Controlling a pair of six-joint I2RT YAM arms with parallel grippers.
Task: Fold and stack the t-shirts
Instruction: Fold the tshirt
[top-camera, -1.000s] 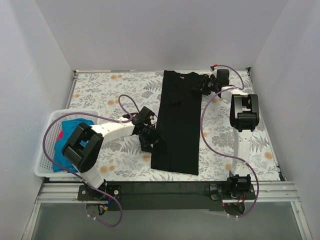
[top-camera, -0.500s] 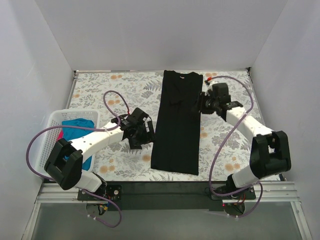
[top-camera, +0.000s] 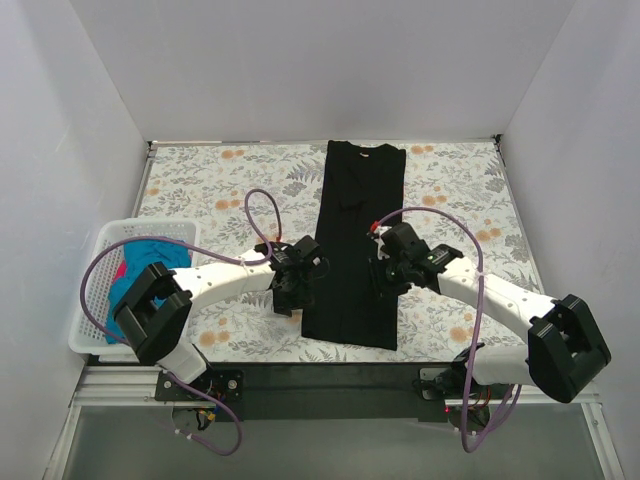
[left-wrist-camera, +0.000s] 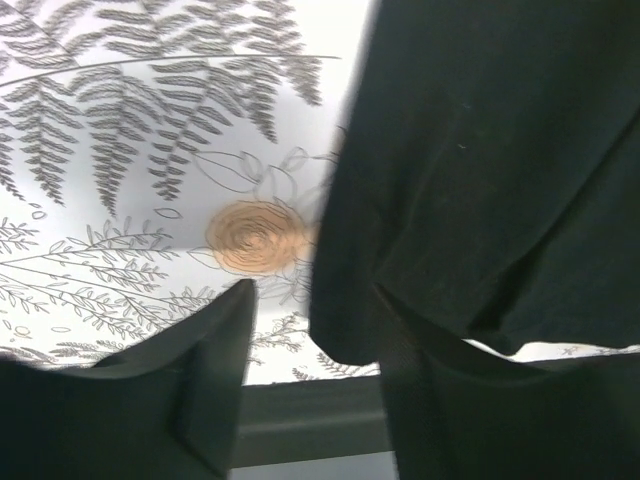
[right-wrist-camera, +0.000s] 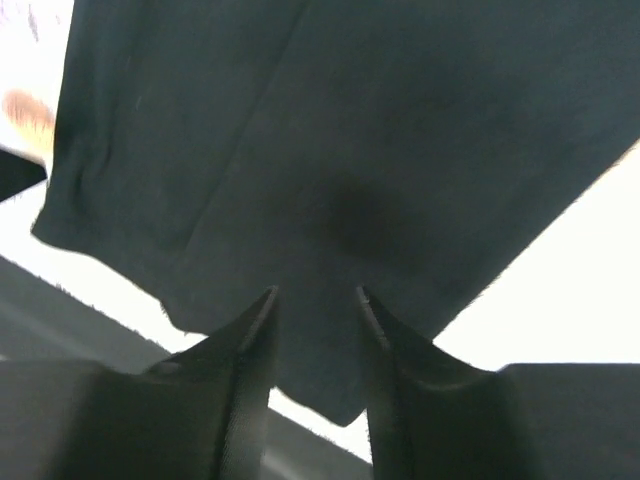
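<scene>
The black t-shirt (top-camera: 358, 240) lies flat as a long narrow strip down the middle of the table. My left gripper (top-camera: 295, 288) is at its left edge near the near end. In the left wrist view the gripper (left-wrist-camera: 312, 290) is open, with the shirt's near left corner (left-wrist-camera: 345, 330) between its fingers (left-wrist-camera: 200, 370). My right gripper (top-camera: 386, 275) is at the shirt's right edge. In the right wrist view it (right-wrist-camera: 315, 295) is open, low over the black cloth (right-wrist-camera: 330, 150). A teal-blue t-shirt (top-camera: 152, 250) and a bit of pink-red cloth (top-camera: 122, 270) lie in the basket.
The white lattice basket (top-camera: 88, 305) stands at the table's near left. The floral tablecloth (top-camera: 230, 180) covers the table. The dark front rail (top-camera: 330, 375) runs just beyond the shirt's near end. White walls close in the back and sides.
My right gripper has swung from the shirt's far right corner down to its right edge near the front. My left gripper shifted only a little, staying near the shirt's left edge.
</scene>
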